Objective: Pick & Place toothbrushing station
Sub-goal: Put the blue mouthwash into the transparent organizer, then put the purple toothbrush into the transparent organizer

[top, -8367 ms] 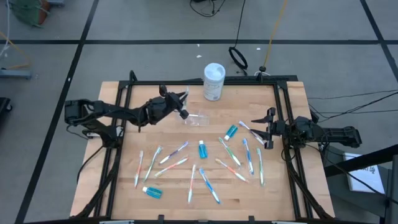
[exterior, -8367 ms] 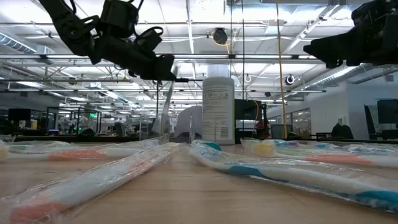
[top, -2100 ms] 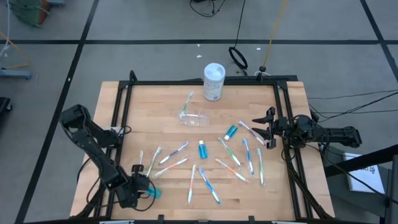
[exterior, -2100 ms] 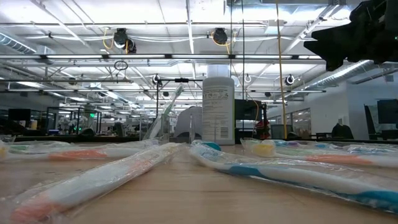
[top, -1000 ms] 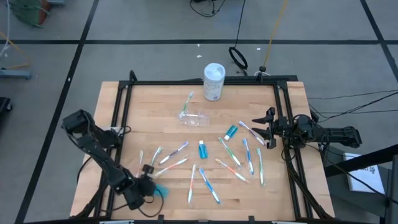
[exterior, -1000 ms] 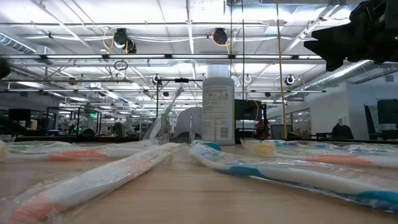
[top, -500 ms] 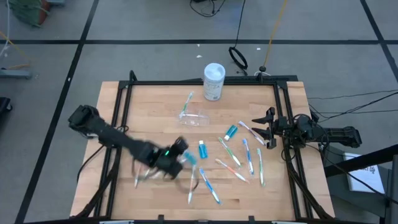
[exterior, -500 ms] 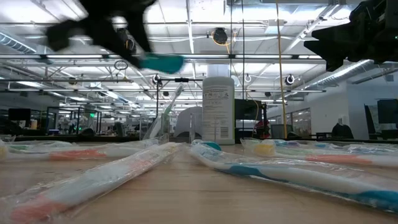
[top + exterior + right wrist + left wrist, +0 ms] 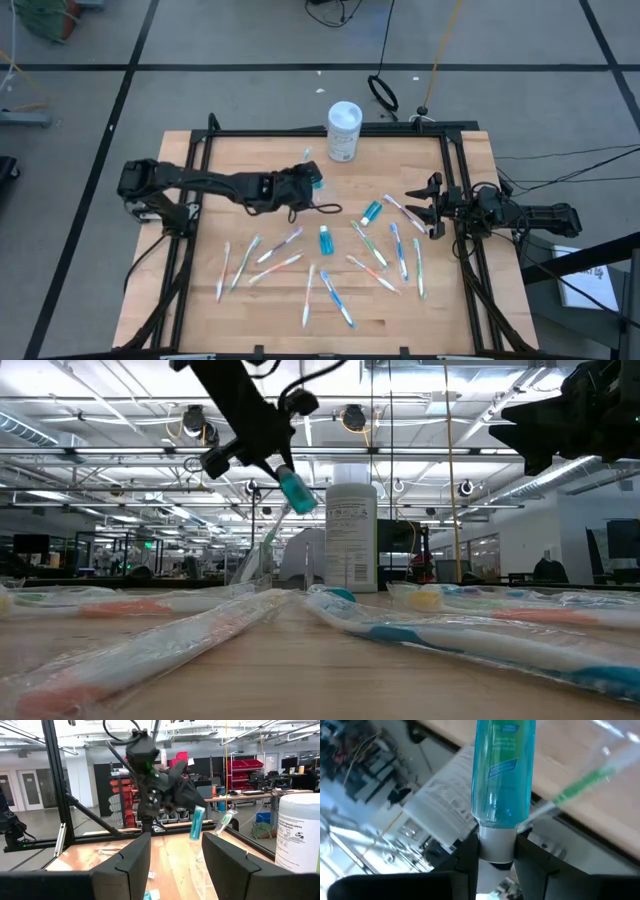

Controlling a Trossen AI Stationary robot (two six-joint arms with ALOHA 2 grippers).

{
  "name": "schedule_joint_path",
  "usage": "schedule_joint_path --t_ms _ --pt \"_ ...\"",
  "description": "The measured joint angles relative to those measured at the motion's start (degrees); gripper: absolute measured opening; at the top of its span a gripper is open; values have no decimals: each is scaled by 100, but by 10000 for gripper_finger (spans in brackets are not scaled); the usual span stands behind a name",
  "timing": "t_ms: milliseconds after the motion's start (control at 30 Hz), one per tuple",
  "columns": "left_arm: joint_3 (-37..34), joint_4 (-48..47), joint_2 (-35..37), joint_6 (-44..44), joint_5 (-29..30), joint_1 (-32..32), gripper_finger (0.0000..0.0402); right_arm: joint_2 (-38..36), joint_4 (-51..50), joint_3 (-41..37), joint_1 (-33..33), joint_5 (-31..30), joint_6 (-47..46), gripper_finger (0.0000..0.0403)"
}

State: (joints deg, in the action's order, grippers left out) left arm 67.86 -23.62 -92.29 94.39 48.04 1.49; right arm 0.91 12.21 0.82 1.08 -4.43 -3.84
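Note:
My left gripper (image 9: 302, 181) is above the table's far middle, shut on a blue toothpaste tube (image 9: 316, 178); the tube also shows in the low view (image 9: 297, 492) and the right wrist view (image 9: 196, 823). Below it stands the clear cup (image 9: 252, 565), mostly hidden in the high view, with a green-headed toothbrush (image 9: 305, 156) sticking out of it. Two more blue tubes (image 9: 372, 211) (image 9: 325, 240) and several wrapped toothbrushes (image 9: 270, 255) lie flat on the wood. My right gripper (image 9: 420, 210) is open and empty at the table's right edge. My left gripper pinches the tube's white cap end (image 9: 496, 844) between its two fingers (image 9: 466, 855). The fingers come from the table's left, slanting down, and lie along the tube. The tube sticks out past the fingertips, lifted clear, its flat end (image 9: 302, 501) tilted down.
A tall white container (image 9: 344, 130) with a pale lid stands at the far edge, just right of my left gripper. A black frame (image 9: 450, 135) runs around the table. More toothbrushes (image 9: 400, 250) lie near my right gripper.
My left gripper has gone from the table's near left corner up and toward the far edge, carrying the blue tube, which is lifted clear of the table. It now hangs over the clear cup. My right gripper has kept still.

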Motion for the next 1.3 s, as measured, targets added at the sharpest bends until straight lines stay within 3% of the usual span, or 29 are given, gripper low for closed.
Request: schedule_joint_path --t_ms 133,267,600,800,1067,1300 --pt "-147 106 0 228 70 179 97 0 -2 1 0 0 -17 169" --pt "-263 126 0 -48 -328 427 97 0 -2 0 0 0 -9 169" --pt "-920 420 0 367 -512 724 98 2 -2 0 0 0 -7 169" --pt "-1076 936 0 -372 -713 674 121 2 -2 2 0 0 -4 169" --pt "-1076 1020 0 -547 -791 692 162 2 -4 1 0 0 -4 169" --pt "-1076 1066 0 -1480 -1303 689 170 2 -4 1 0 0 -4 169"
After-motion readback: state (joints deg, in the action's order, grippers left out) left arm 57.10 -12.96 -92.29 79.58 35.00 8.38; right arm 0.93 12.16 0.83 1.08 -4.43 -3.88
